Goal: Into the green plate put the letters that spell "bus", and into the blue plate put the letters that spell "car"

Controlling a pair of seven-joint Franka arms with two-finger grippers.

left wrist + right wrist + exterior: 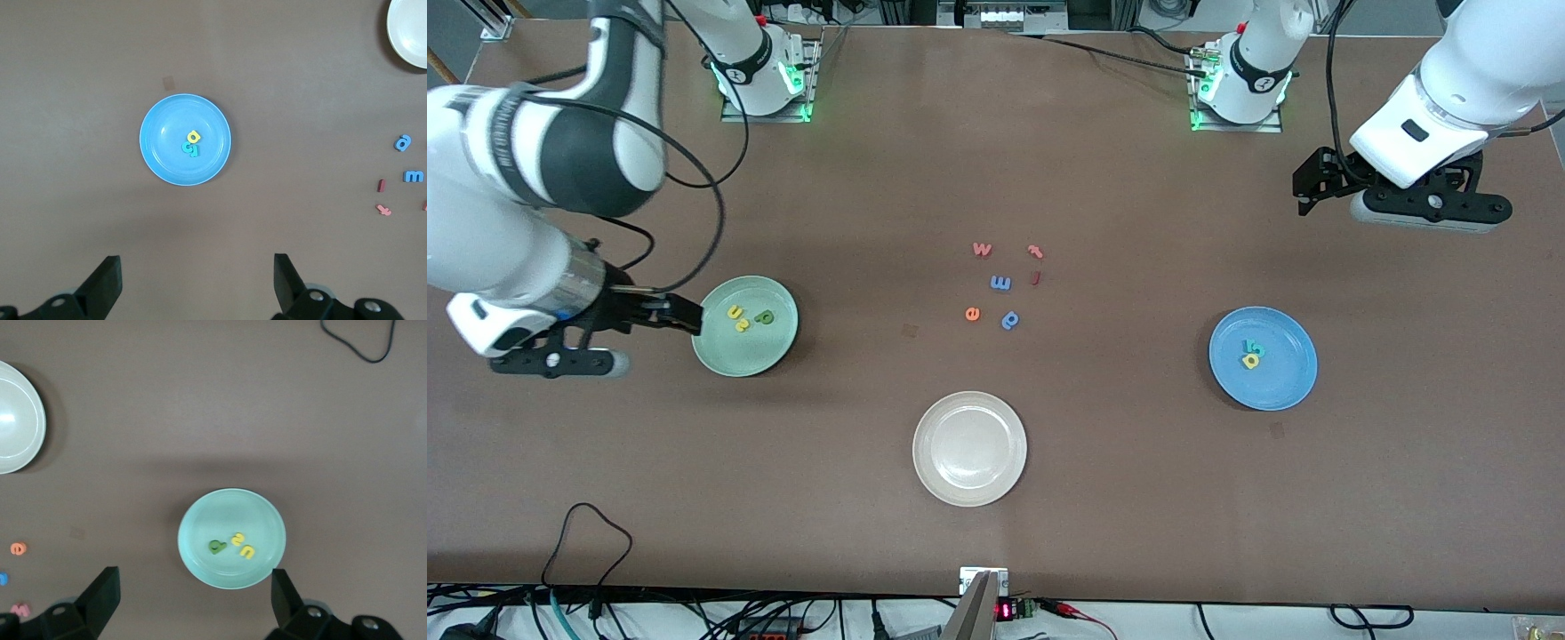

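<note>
Already the sorting looks done in the front view: the green plate [744, 326] near the right arm's end of the table holds the "bus" letters [747, 317], and the blue plate [1263, 357] toward the left arm's end holds the "car" letters [1253, 355], bunched together. The right gripper [685, 314] hangs over the green plate's rim, empty; the left gripper [1312, 182] waits over bare table. Spare letters [1001, 283] lie mid-table, farther from the camera than the white plate [969, 449]. Next, the left wrist view shows its jaws spread wide, with the blue plate on the plain brown table [80, 80]. Last, the right wrist view shows wide, empty jaws above the green plate; a black cable [357, 340] lies nearby.
</note>
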